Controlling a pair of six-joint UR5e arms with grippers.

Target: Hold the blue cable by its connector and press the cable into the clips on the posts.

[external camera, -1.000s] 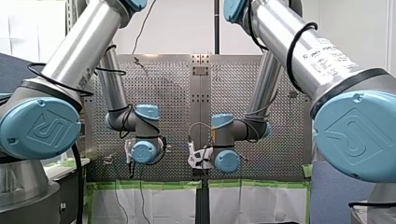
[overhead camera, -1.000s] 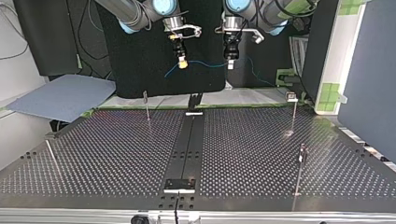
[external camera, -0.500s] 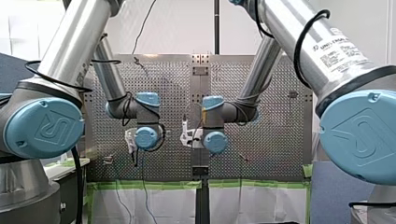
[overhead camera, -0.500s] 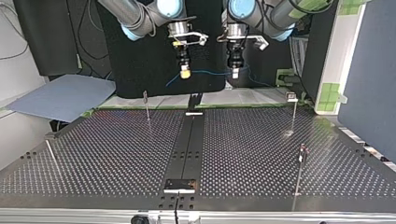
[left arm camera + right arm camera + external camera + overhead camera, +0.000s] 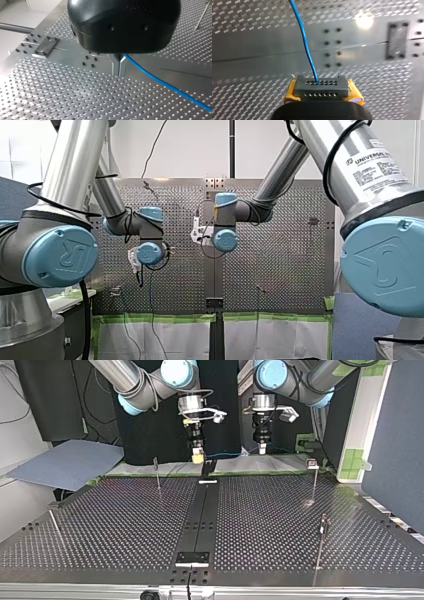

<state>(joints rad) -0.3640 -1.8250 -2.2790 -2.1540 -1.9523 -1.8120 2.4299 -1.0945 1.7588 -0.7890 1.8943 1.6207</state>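
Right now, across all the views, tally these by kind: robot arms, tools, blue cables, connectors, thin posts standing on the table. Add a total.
Arms: 2, left arm and right arm
Tools: 2, left tool and right tool
Blue cable: 1
Connector: 1
Posts: 4
Total: 10

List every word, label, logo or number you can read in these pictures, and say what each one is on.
"UNIVERSAL ROBOTS": on the white label on my right arm, front view.
Smaller print below it on the same label: too blurred to read.
Embossed logo on the blue joint caps: its letters are not clear enough to quote.
Top view and both wrist views: no text to read.
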